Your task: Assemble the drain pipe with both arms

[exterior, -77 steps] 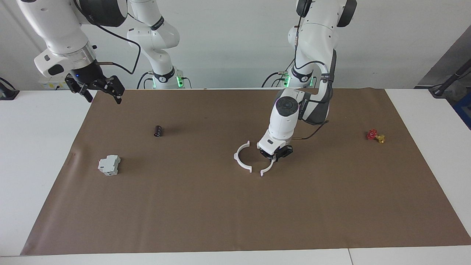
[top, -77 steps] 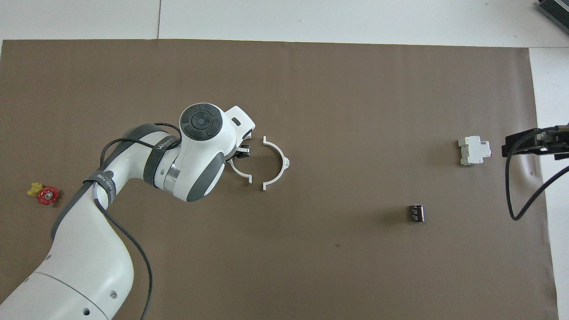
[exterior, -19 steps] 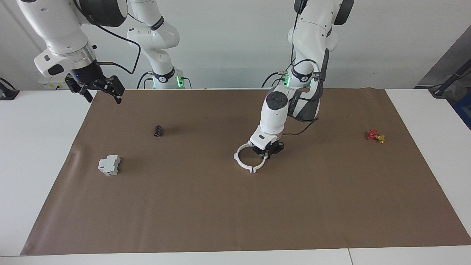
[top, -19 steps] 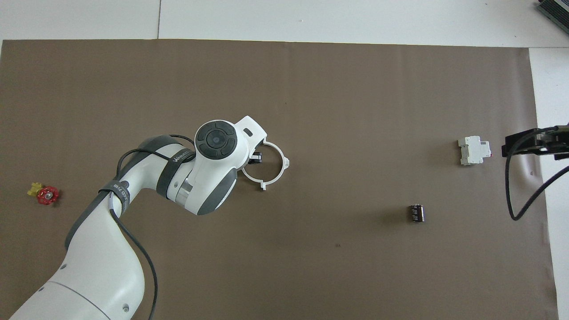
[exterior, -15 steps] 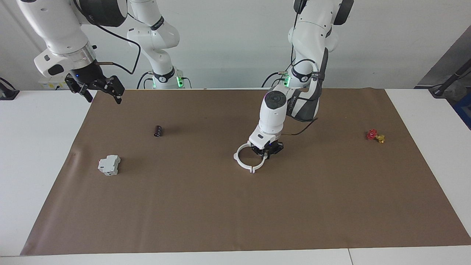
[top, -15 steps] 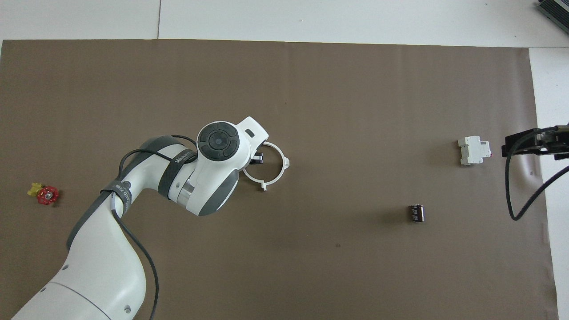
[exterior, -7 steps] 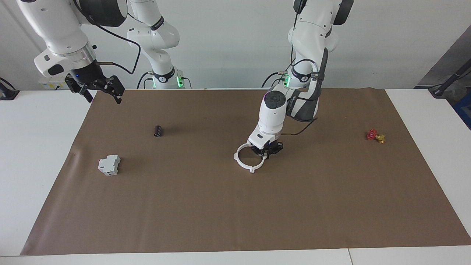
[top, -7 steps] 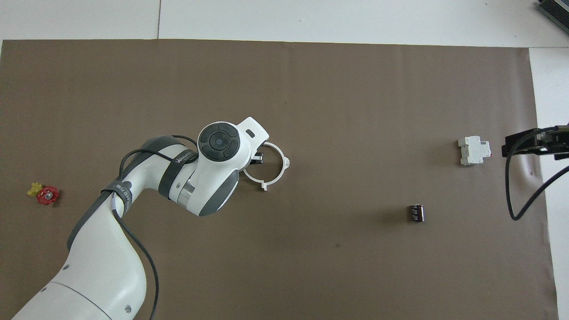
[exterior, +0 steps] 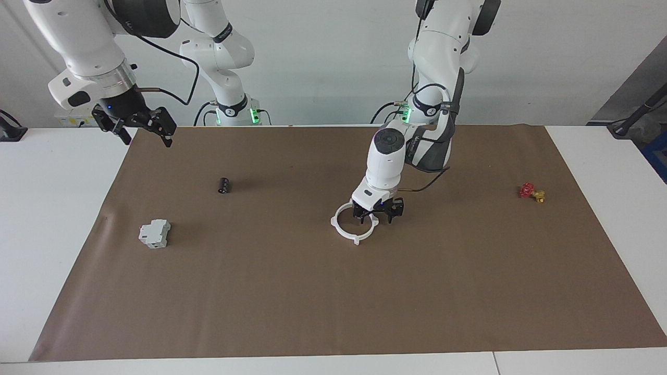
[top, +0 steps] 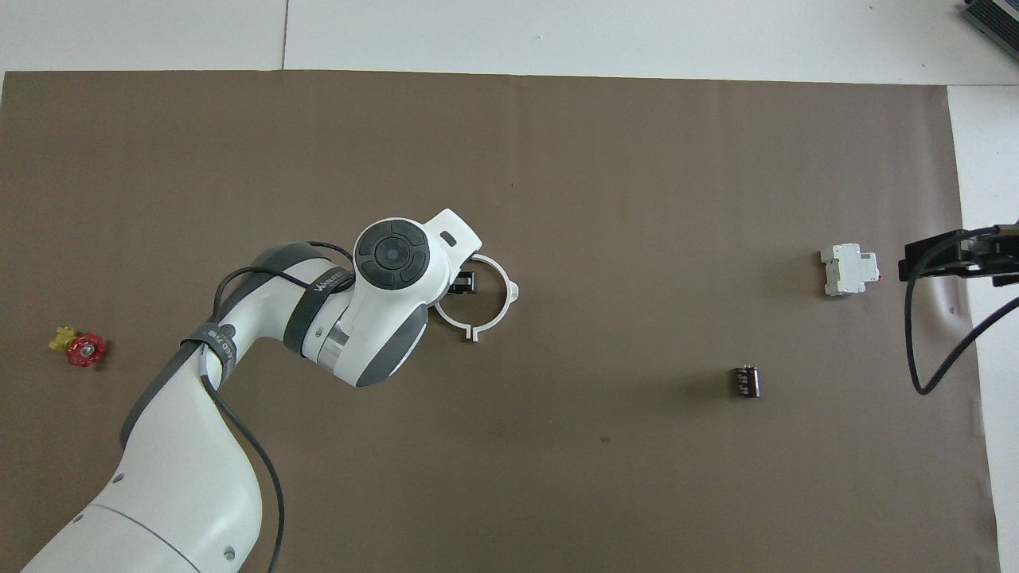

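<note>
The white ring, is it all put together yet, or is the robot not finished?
Nearly finished, it looks. Done: the two half-rings lie closed into one white ring on the brown mat. In hand: nothing; the left gripper stands open astride the ring's rim. The right gripper waits open over the mat's edge. Left: probably just lifting the left gripper away.

Ring (exterior: 350,229) on the mat (exterior: 312,291), right under the left claw (exterior: 378,215) (one finger inside the ring, one outside). Valve (exterior: 532,192) well off toward that arm's own end. Cylinder (exterior: 224,185) and box (exterior: 155,233) well off toward the other end, under no claw; right claw (exterior: 139,130) over the mat's edge.
</note>
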### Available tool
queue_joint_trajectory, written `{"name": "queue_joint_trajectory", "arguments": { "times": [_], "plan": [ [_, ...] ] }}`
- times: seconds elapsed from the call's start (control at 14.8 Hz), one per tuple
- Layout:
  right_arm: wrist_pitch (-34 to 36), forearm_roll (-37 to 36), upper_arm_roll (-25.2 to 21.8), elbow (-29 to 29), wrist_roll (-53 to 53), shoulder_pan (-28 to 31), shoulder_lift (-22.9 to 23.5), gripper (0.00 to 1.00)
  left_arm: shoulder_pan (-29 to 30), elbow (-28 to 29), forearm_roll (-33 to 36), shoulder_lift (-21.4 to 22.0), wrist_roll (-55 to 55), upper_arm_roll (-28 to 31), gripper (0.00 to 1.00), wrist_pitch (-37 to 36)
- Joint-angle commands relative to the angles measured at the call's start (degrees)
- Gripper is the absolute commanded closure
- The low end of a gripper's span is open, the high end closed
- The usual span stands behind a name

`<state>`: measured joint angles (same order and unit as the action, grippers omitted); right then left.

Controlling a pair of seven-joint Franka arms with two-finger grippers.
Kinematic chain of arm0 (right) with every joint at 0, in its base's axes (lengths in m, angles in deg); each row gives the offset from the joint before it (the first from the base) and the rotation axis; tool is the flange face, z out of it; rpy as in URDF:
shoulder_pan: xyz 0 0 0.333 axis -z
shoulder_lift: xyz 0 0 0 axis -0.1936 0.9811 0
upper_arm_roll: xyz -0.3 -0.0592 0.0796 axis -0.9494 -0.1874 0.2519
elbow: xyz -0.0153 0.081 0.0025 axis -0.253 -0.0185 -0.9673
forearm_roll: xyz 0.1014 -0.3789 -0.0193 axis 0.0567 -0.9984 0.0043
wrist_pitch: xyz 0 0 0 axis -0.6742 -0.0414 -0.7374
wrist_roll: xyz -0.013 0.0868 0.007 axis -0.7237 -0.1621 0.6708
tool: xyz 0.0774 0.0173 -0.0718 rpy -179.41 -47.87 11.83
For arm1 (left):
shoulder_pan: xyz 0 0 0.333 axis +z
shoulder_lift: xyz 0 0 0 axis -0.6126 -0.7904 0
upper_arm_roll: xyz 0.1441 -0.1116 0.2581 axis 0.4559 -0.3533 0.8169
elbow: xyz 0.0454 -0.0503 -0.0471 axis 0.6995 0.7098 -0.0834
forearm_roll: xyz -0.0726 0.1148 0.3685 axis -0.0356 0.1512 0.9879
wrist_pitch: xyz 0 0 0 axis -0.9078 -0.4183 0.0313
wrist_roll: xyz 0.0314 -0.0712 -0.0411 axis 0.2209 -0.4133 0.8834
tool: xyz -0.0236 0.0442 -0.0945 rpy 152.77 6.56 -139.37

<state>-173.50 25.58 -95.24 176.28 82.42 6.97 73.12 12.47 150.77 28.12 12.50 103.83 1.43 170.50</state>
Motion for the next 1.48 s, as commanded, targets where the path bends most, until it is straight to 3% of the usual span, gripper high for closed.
{"name": "queue_joint_trajectory", "arguments": {
  "times": [0.0,0.4,0.67,0.94,1.42],
  "plan": [
    [-0.3,-0.2,0.4,1.1,1.3,0.6,-1.1,0.00,-0.7,0.8,1.4,0.8,0.6,0.9,0.00,-0.1],
    [-0.3,-0.2,0.4,1.1,1.3,0.6,-1.1,0.00,2.8,-1.9,1.4,7.9,-4.2,1.3,0.00,-14.7],
    [-0.3,-0.2,0.4,1.1,1.3,0.6,-1.1,0.00,7.7,-2.7,1.3,12.9,-10.4,1.3,0.00,-19.7],
    [-0.3,-0.2,0.4,1.1,1.3,0.6,-1.1,0.00,16.6,-6.6,0.6,17.2,-19.6,1.5,0.00,-29.6],
    [-0.2,-0.2,0.4,1.1,1.3,0.6,-1.1,0.00,35.1,-8.2,-7.0,19.0,-34.0,1.7,0.00,-30.5]
  ]
}}
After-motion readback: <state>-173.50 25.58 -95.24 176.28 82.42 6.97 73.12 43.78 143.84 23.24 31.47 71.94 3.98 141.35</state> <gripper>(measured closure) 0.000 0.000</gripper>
